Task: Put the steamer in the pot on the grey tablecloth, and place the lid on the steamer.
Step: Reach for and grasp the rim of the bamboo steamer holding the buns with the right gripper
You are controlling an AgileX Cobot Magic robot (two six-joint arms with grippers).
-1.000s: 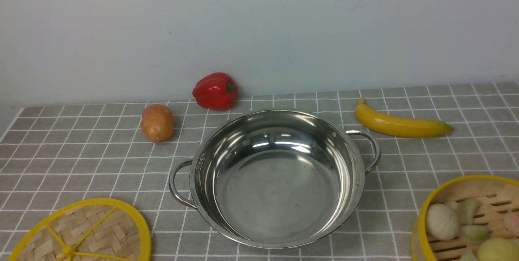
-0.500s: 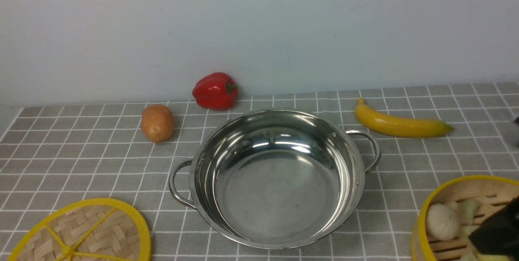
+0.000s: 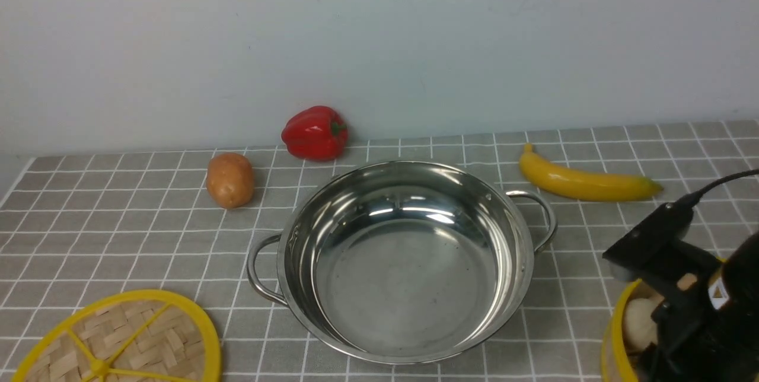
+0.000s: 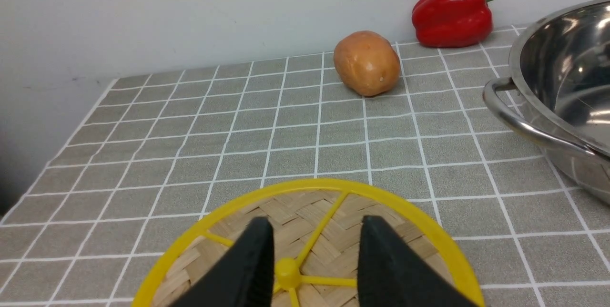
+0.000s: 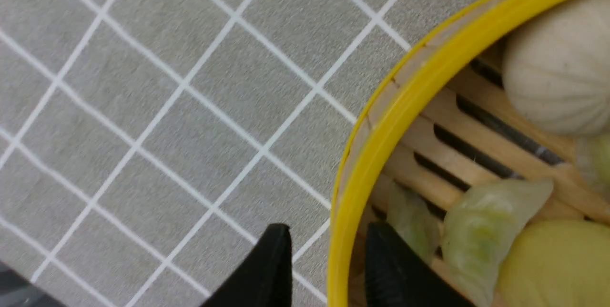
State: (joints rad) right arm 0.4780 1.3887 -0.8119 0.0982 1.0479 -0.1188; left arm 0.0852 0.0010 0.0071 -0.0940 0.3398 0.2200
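Observation:
The shiny pot (image 3: 403, 263) stands empty in the middle of the grey tablecloth (image 3: 118, 239). The woven lid (image 3: 118, 340) lies flat at the front left. In the left wrist view my left gripper (image 4: 314, 221) hangs open over the lid (image 4: 405, 230), its fingers on either side of the central knob (image 4: 287, 269). The steamer (image 3: 614, 334) sits at the front right, mostly hidden by my right arm (image 3: 682, 287). My right gripper (image 5: 329, 230) is open and straddles the steamer's yellow rim (image 5: 395, 107), one finger outside and one inside beside a dumpling (image 5: 481, 221).
A potato (image 3: 229, 180) and a red pepper (image 3: 315, 133) lie behind the pot on the left, near the wall. A banana (image 3: 584, 183) lies behind it on the right. The pot's wire handle (image 4: 514, 116) sticks out toward the lid side.
My right arm has come into the front view from the lower right and now covers most of the steamer. The pot, the lid and the food have not moved.

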